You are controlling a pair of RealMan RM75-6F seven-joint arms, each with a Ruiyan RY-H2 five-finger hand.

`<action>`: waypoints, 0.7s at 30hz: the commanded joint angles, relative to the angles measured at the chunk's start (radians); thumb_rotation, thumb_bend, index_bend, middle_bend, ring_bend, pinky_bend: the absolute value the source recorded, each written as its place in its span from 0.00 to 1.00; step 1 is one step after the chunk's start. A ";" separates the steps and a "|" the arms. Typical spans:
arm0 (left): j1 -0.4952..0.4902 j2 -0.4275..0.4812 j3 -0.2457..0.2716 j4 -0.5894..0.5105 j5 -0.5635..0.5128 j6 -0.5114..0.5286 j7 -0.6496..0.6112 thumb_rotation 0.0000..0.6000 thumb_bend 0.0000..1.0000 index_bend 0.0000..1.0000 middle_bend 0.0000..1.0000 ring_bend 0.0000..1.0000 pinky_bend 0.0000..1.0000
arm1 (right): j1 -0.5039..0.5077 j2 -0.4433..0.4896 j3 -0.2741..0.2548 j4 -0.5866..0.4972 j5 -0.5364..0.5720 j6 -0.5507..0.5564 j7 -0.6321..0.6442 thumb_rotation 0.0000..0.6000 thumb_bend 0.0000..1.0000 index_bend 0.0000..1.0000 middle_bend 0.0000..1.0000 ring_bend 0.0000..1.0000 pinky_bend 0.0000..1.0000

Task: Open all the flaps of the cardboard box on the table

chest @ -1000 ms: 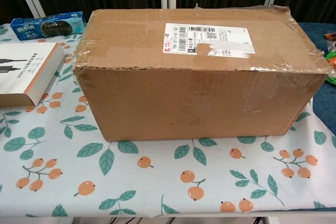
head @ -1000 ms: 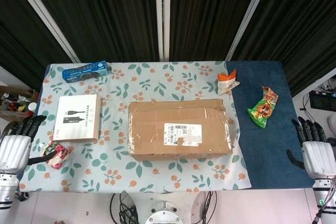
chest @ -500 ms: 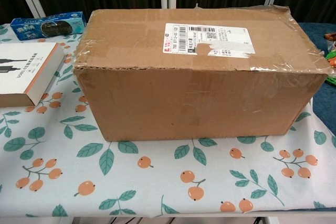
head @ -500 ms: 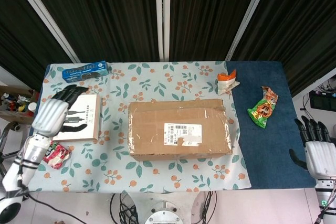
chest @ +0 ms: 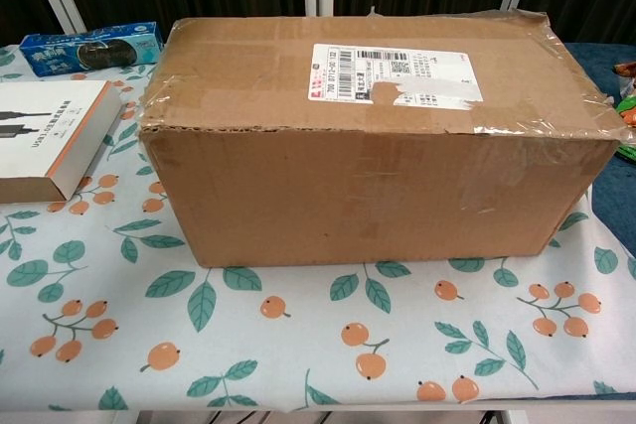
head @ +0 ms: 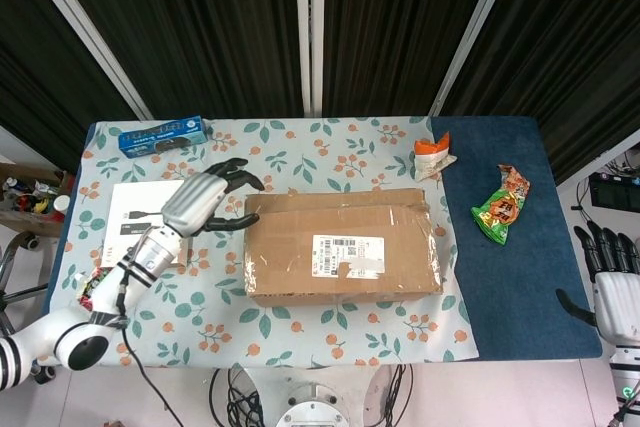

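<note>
My left hand (head: pixel 203 202) hangs above the table just left of the cardboard box (head: pixel 342 246), fingers (head: pixel 238 173) spread and reaching toward the box's far left corner, grasping nothing; from the head view I cannot tell whether the fingertips touch the cardboard. My right hand (head: pixel 613 287) sits off the table's near right corner, fingers apart and pointing away from me, released and empty. Only the head view shows either hand; the chest view shows neither. The box lies in the middle of the floral tablecloth (head: pixel 300 342), its top flaps flat and shut, a white shipping label (head: pixel 347 255) on top. The chest view gives me what the head view does not: the box's near side wall and the clear tape wrinkling over its top edges. To the left lie a white box (head: pixel 135 219) partly under my left arm and a blue box (head: pixel 162 134) at the far left; a green snack packet (head: pixel 501 206) lies on the blue cloth to the right.
</note>
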State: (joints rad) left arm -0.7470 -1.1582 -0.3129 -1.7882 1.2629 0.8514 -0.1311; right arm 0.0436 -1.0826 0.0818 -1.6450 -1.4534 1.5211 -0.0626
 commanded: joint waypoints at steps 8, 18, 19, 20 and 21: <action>-0.052 -0.063 0.037 0.060 -0.060 -0.063 0.004 0.00 0.00 0.32 0.32 0.11 0.17 | -0.010 0.003 0.010 0.011 0.011 0.015 0.010 1.00 0.12 0.00 0.00 0.00 0.00; -0.045 -0.076 0.052 0.054 0.021 -0.018 -0.059 0.00 0.00 0.32 0.35 0.11 0.17 | -0.010 -0.004 0.017 0.019 0.019 0.011 0.014 1.00 0.13 0.00 0.00 0.00 0.00; -0.046 -0.075 0.055 0.052 0.025 -0.021 -0.065 0.00 0.00 0.32 0.35 0.11 0.17 | -0.010 -0.004 0.017 0.019 0.021 0.009 0.013 1.00 0.13 0.00 0.00 0.00 0.00; -0.048 -0.074 0.060 0.050 0.029 -0.028 -0.073 0.00 0.00 0.32 0.35 0.11 0.17 | -0.010 -0.004 0.017 0.019 0.022 0.007 0.012 1.00 0.13 0.00 0.00 0.00 0.00; -0.050 -0.073 0.063 0.050 0.032 -0.033 -0.077 0.00 0.00 0.32 0.35 0.11 0.17 | -0.010 -0.005 0.017 0.020 0.022 0.007 0.012 1.00 0.13 0.00 0.00 0.00 0.00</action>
State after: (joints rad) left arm -0.7949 -1.2327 -0.2539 -1.7361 1.2908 0.8238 -0.2030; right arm 0.0336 -1.0876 0.0984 -1.6257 -1.4314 1.5281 -0.0507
